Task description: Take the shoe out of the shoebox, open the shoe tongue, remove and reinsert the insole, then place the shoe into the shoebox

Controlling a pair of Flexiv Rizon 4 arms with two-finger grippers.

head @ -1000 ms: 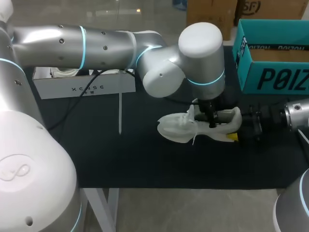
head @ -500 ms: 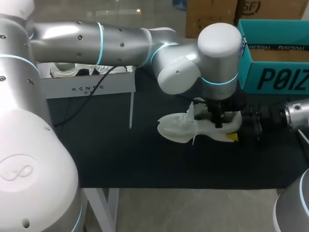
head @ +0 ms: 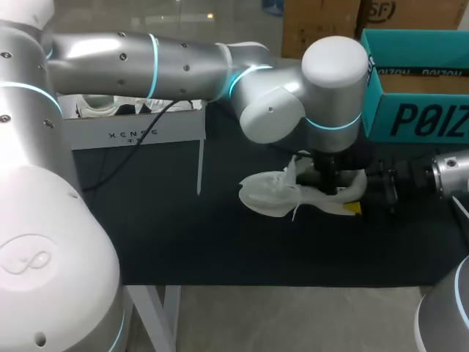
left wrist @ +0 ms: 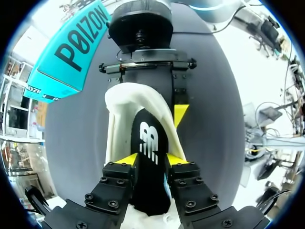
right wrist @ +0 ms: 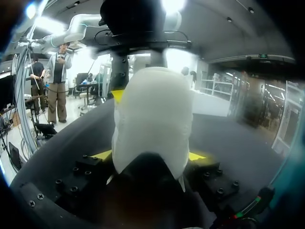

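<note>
A white shoe (head: 275, 196) lies on its sole on the black table mat, toe to the left. My left gripper (head: 331, 183) comes down from above into its opening. In the left wrist view the black insole (left wrist: 148, 143) lies inside the shoe (left wrist: 116, 119), and my left gripper (left wrist: 150, 160) is open with a yellow tip on either side of it. My right gripper (head: 359, 199) is at the heel. Its own view shows the shoe's heel (right wrist: 152, 119) filling the gap of the right gripper (right wrist: 150, 155), both fingers against it. Its fingertips (left wrist: 180, 114) show on both sides of the heel.
The teal shoebox (head: 418, 110) stands open at the back right, close behind my right gripper. A white box (head: 132, 132) with white contents sits at the back left. The mat's front edge runs well ahead of the shoe.
My left arm's wrist has shifted right, towards the heel, and its fingers have parted from shut. The right gripper and the shoe have stayed in place.
</note>
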